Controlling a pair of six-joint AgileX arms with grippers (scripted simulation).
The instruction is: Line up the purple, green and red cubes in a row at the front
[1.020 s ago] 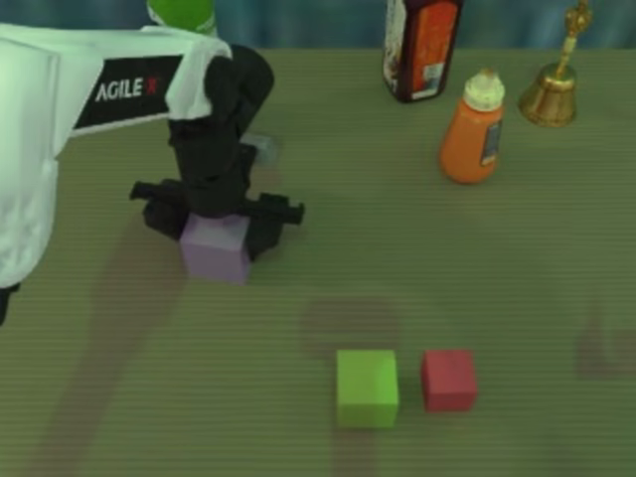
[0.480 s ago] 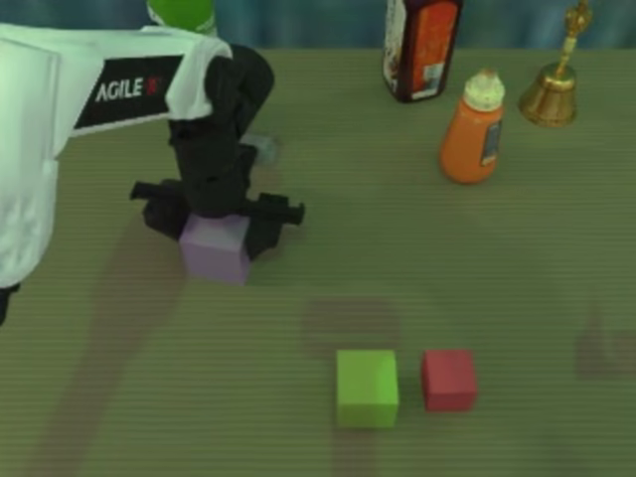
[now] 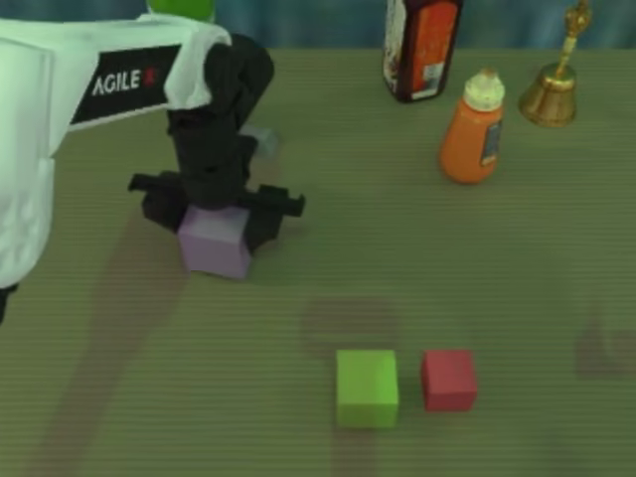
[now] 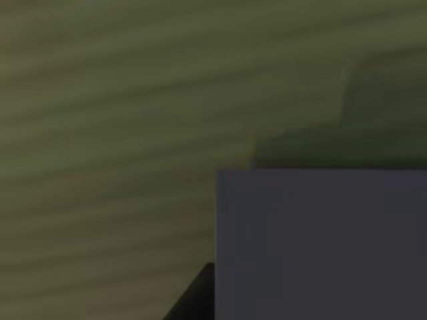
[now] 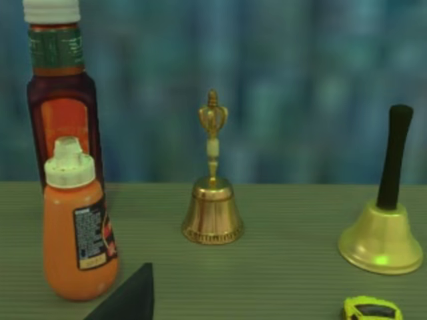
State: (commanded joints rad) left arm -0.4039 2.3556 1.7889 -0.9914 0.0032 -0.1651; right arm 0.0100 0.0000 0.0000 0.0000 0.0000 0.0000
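The purple cube, mid-left on the table, looks clamped by the left gripper, jaws closed against its sides. It's best lifted straight up, then set down just left of the green cube and red cube at the front. The right arm isn't seen from above.

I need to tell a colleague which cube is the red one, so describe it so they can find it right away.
Start at the table's front edge in the top view, where two cubes sit side by side, apart from the purple cube under the left hand. The red cube is the right one, beside the green cube. It is the smaller of the pair.
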